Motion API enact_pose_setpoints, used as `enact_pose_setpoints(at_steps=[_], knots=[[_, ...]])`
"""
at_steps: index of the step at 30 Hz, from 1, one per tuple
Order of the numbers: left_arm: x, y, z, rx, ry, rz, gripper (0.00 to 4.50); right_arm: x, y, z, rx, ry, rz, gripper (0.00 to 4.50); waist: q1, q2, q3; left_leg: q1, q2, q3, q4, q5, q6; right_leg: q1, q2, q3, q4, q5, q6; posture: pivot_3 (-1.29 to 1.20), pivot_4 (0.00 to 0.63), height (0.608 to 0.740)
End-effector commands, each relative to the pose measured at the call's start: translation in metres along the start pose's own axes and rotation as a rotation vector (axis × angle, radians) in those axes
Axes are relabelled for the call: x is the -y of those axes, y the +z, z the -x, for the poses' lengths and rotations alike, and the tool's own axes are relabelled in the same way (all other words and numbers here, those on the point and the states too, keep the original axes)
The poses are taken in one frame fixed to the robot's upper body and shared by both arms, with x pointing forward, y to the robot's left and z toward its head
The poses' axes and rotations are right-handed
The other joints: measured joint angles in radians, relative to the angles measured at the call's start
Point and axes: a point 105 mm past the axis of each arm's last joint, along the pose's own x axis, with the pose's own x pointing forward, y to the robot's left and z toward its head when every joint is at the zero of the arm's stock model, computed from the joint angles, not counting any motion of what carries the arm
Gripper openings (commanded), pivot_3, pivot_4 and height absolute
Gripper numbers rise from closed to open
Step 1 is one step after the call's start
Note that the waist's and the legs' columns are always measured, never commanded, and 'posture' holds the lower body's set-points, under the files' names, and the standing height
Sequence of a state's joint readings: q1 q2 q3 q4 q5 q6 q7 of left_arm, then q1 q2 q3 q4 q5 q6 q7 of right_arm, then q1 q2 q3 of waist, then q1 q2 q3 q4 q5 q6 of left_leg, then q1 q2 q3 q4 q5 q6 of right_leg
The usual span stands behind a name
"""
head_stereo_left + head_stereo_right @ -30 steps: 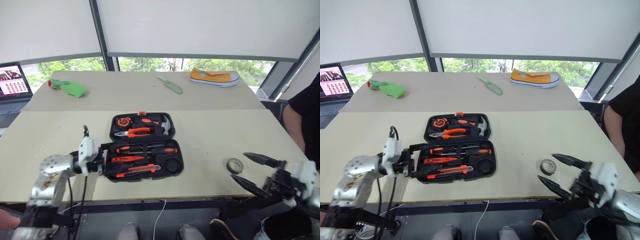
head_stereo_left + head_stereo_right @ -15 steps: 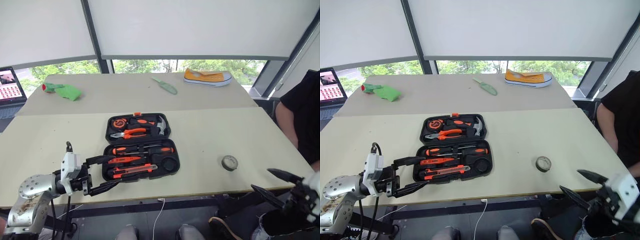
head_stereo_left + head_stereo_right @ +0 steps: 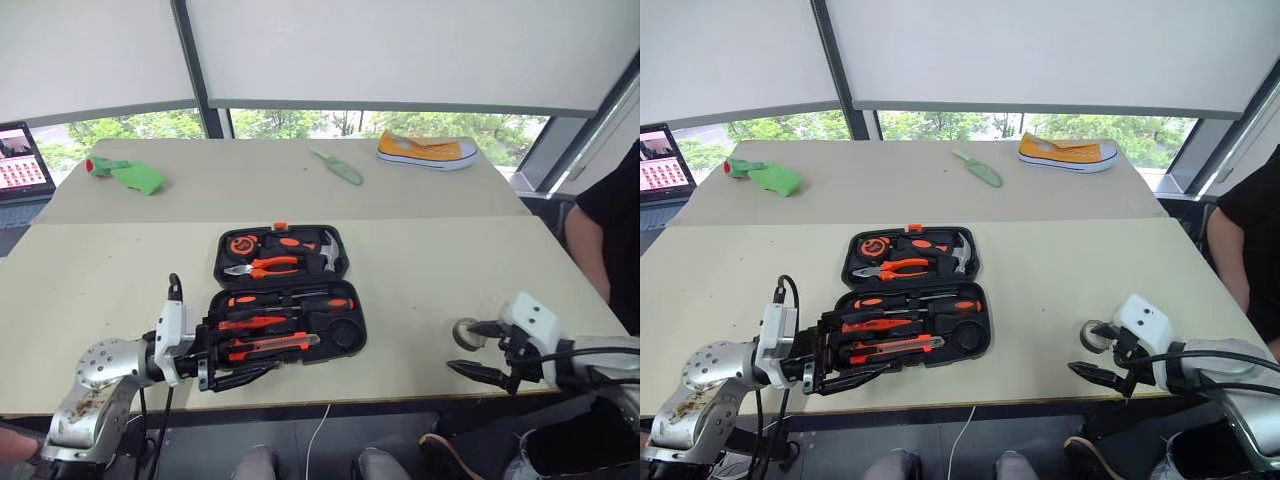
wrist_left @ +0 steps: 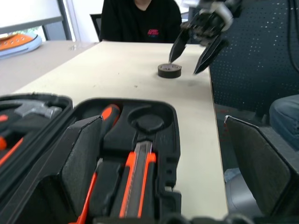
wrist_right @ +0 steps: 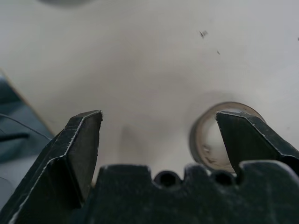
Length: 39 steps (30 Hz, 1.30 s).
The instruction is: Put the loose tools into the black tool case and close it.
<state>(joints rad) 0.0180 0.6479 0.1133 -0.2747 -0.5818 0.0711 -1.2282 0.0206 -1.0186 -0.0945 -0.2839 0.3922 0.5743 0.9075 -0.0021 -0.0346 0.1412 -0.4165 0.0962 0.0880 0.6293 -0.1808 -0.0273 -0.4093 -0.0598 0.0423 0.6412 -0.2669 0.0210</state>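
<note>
1. The black tool case [image 3: 285,296] lies open on the near half of the tabletop [image 3: 420,270], its two halves spread flat with the hinge running side to side between them.
2. Its long axis runs left to right across the robot's front; the far half holds pliers [image 3: 265,266] and a hammer [image 3: 328,249], and the near half holds screwdrivers [image 3: 290,300] and a utility knife [image 3: 270,346] seated in their recesses.
3. No orange-and-black tools can be seen lying loose on the tabletop, but the roll of tape still has to go into the case before it is closed.
4. The left tool [image 3: 240,354] is at the near left corner of the case, pointing along its long axis toward the robot's right, fingers spread wide and gripping nothing; whether they touch the case rim cannot be told.
5. The right tool [image 3: 483,350] is well apart from the case, on the right, with its fingers open on either side of a small roll of tape [image 3: 467,333] and not holding it.
6. The left arm is the nearer one for folding a half over; the move turns on hooking the edge that lies just beyond its fingers.
7. Farther off, on the back tabletop, lie a pale green trowel [image 3: 340,167], a yellow shoe [image 3: 427,152] and a green cloth [image 3: 132,175].
</note>
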Motion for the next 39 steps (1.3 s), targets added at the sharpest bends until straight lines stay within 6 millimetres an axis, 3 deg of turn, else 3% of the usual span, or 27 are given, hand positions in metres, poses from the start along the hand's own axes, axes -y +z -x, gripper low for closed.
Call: enact_pose_setpoints(at_steps=[1,7,10,16,21,31,39], knots=[[0.005,0.007,-0.004,0.005,-0.019,-0.028,4.5,0.01,-0.006,-0.003,-0.051,-0.007,0.03,3.03,-0.001,0.0,0.0,0.0,0.0,0.0,0.0,0.0,0.0,0.0,0.0,0.0,0.0,0.0,0.0,0.0,0.15,0.74],[0.006,0.008,-0.002,-0.002,-0.012,-0.03,4.5,0.016,-0.003,-0.007,-0.071,0.017,0.062,1.01,-0.002,0.0,0.0,0.0,0.0,0.0,0.001,0.0,0.0,0.0,0.0,0.0,0.001,-0.001,0.002,0.0,0.15,0.74],[0.006,0.007,0.001,-0.002,0.01,-0.027,4.5,0.012,0.009,-0.01,-0.016,0.072,0.102,0.08,-0.002,0.0,0.0,0.0,0.0,0.0,0.001,0.0,0.0,0.0,0.0,0.0,0.001,-0.001,0.003,0.0,0.15,0.74],[-0.001,0.007,0.012,0.009,0.104,-0.011,4.5,-0.027,0.09,-0.026,0.256,0.313,0.08,0.08,-0.019,0.0,0.001,0.001,0.0,-0.001,0.001,0.0,0.0,-0.001,0.002,0.001,0.003,-0.001,0.003,0.0,0.15,0.74],[0.001,-0.001,0.021,-0.008,0.151,-0.001,4.5,-0.069,0.128,-0.045,0.263,0.509,0.113,0.08,-0.014,-0.002,0.002,0.0,0.001,-0.001,0.001,0.0,0.0,-0.003,0.002,0.002,0.004,0.001,-0.002,0.0,0.15,0.74],[0.007,-0.007,0.025,-0.023,0.196,-0.005,4.5,-0.087,0.12,-0.083,0.115,0.559,0.112,0.08,0.0,-0.002,0.002,-0.013,0.001,0.0,0.005,0.0,0.0,-0.014,0.001,0.001,0.006,0.003,-0.003,0.0,0.15,0.74],[0.008,-0.009,0.026,-0.024,0.219,-0.011,4.5,-0.081,0.116,-0.1,0.082,0.514,0.147,0.08,-0.008,-0.003,0.002,-0.009,0.002,0.0,0.005,0.0,0.0,-0.013,0.002,0.001,0.007,0.004,-0.005,0.0,0.15,0.74]])
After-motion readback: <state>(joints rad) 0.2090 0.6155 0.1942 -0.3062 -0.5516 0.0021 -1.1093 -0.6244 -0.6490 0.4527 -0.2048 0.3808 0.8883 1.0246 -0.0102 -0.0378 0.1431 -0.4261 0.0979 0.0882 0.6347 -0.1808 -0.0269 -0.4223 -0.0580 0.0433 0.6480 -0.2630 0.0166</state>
